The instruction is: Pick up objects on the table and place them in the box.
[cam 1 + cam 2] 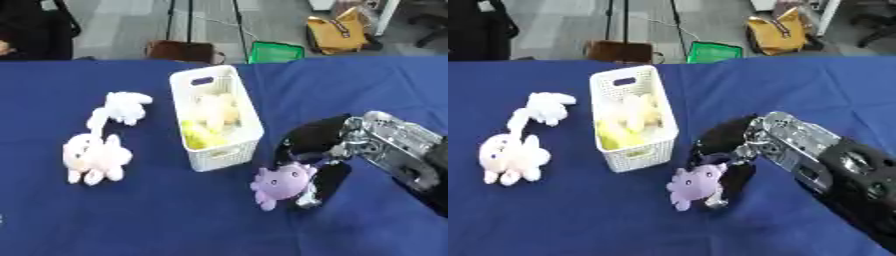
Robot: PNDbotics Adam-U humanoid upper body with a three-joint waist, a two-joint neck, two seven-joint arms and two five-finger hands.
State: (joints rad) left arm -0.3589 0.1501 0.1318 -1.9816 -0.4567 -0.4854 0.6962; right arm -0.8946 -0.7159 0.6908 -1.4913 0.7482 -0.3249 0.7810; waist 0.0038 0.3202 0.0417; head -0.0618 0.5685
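Right hand [319, 150] reaches in from the right of the white basket [248, 120], its fingers spread open about the purple plush toy [282, 182] just off the basket's near corner on the blue table [175, 220]. Left of the basket lie 2 pale plush toys [94, 157].

From the right eye, a yellowish plush toy [627, 122] lies inside the basket. No writing is legible.
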